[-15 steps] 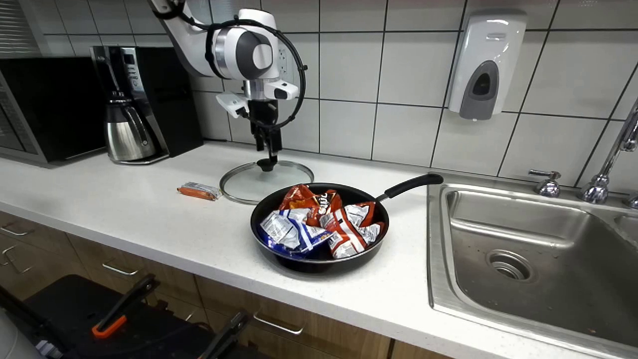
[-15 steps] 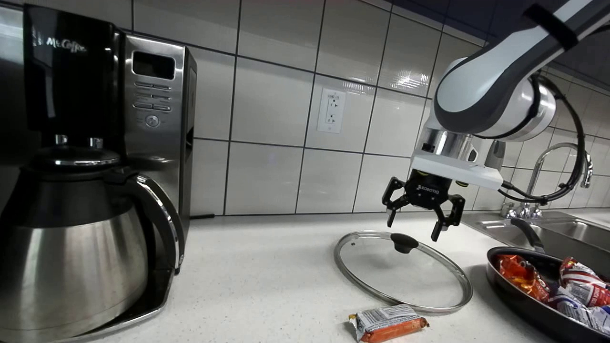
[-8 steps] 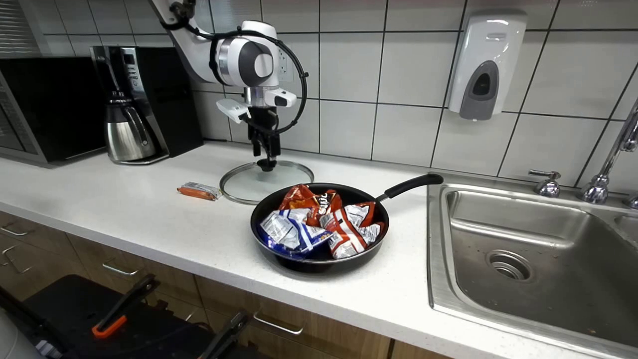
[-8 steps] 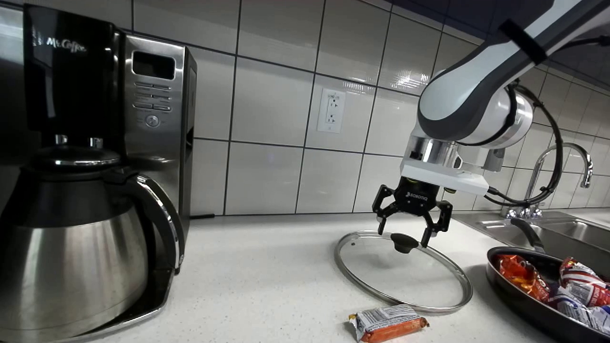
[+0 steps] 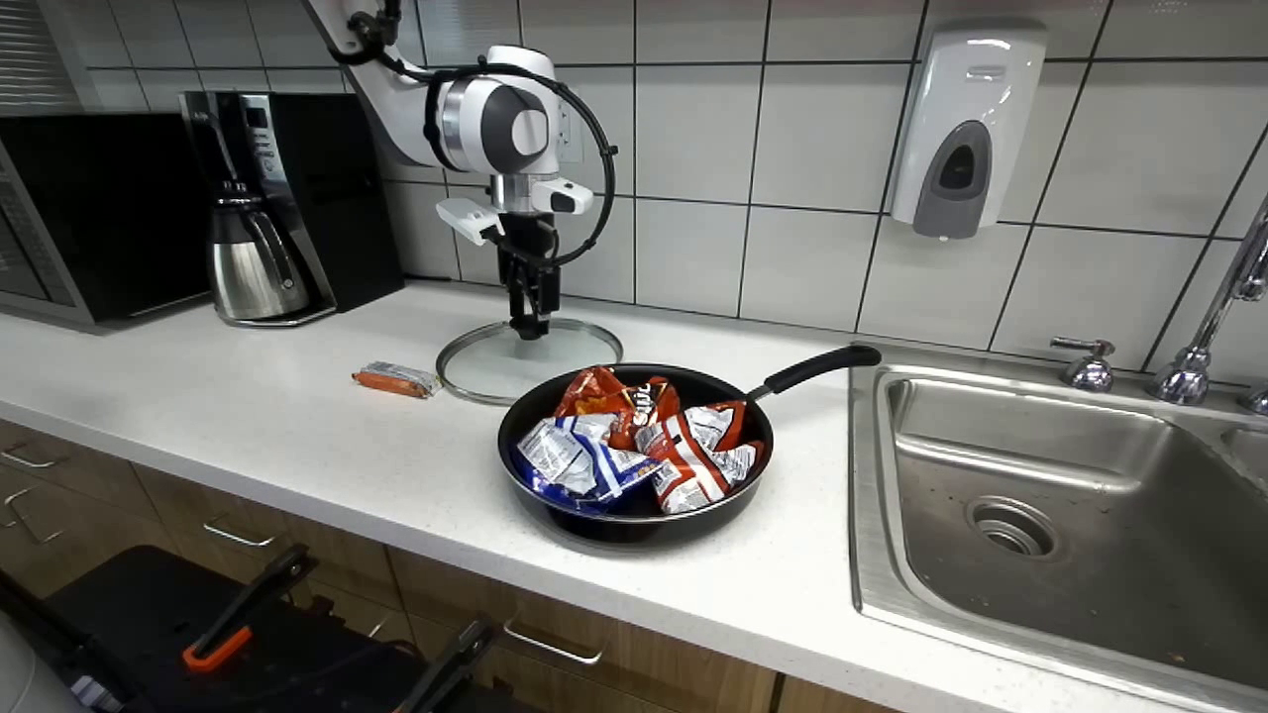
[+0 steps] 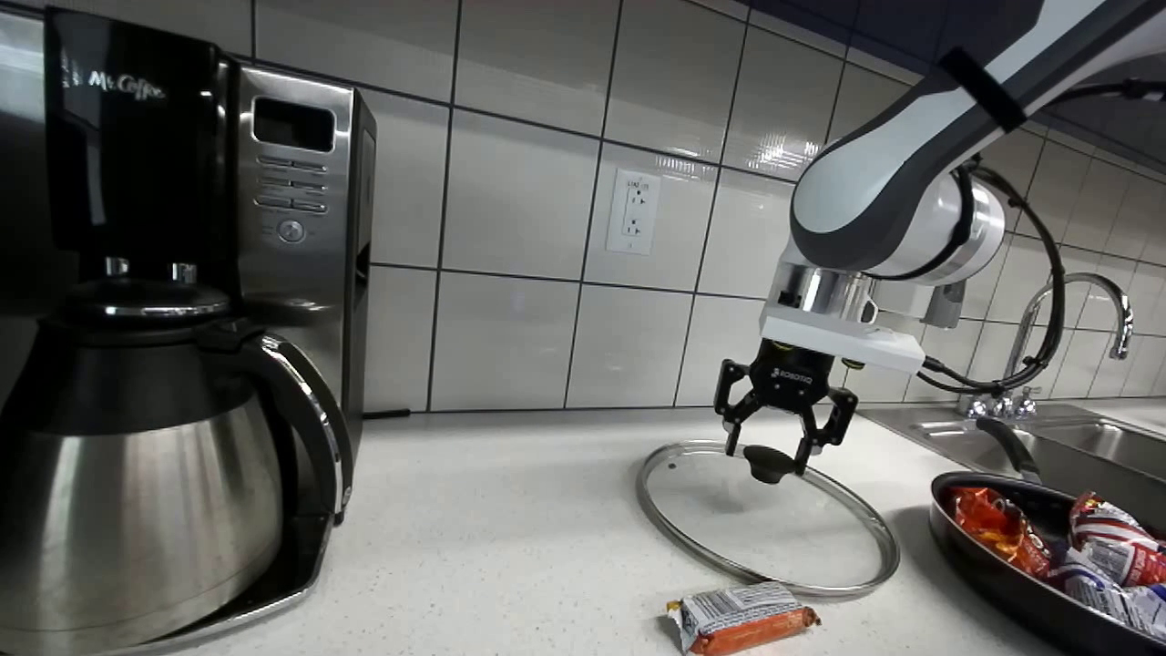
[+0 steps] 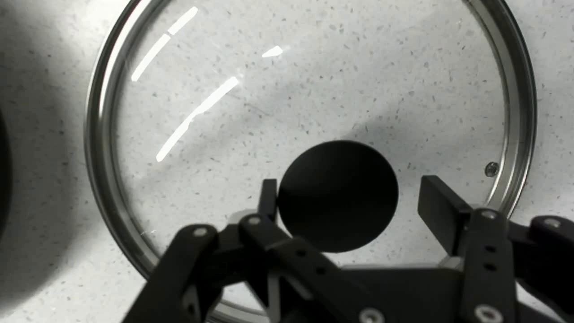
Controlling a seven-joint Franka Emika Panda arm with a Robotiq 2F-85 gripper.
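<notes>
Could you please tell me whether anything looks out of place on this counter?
Yes: wrapped snack bags sit inside the frying pan, an odd place for packaged food; nothing else clearly stands out.

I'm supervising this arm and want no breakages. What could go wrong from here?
The knob sits off-centre within the open tool, nearer one finger, so closing might drag the clear lid sideways. A sliding lid could nudge the wrapped bar close beside it. Raised unevenly, the lid might tip and strike the nearby pan.
</notes>
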